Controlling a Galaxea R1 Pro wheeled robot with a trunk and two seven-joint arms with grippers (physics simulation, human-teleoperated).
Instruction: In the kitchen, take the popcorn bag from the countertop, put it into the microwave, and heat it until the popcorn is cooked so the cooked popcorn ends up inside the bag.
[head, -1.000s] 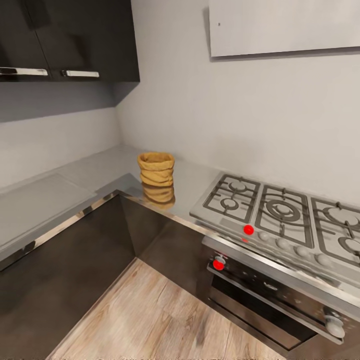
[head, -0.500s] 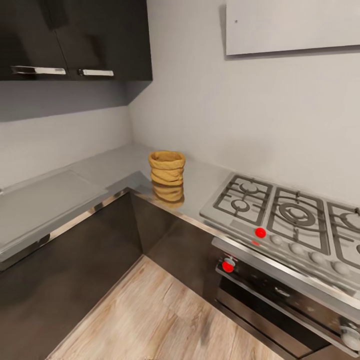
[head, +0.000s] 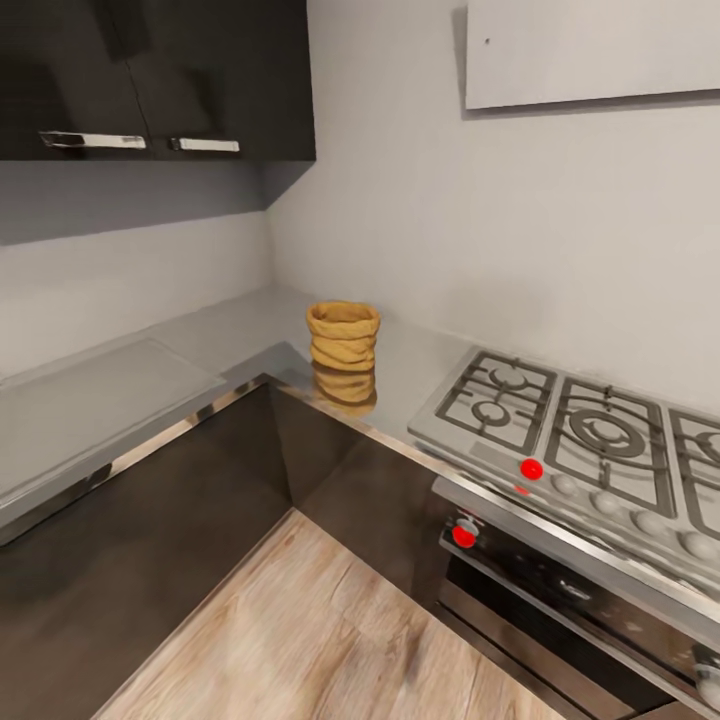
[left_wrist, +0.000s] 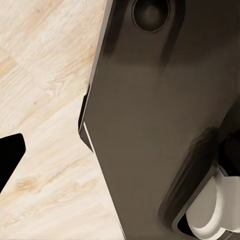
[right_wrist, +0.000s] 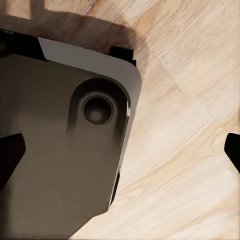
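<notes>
Grey walls meet in a kitchen corner, with dark upper cabinets (head: 150, 80) at 10 o'clock and the glossy grey countertop (head: 110, 400) running below them over dark fronts. On it, just above centre, the tan popcorn bag (head: 343, 337) stands upright with its mouth open, and the steel gas hob (head: 560, 425) lies near it at 3 o'clock above a dark oven (head: 560, 590). Both wrist views look down on the robot's dark base (left_wrist: 150, 125) and wood floor (right_wrist: 190, 125); whether either claw is released or clenched cannot be told.
</notes>
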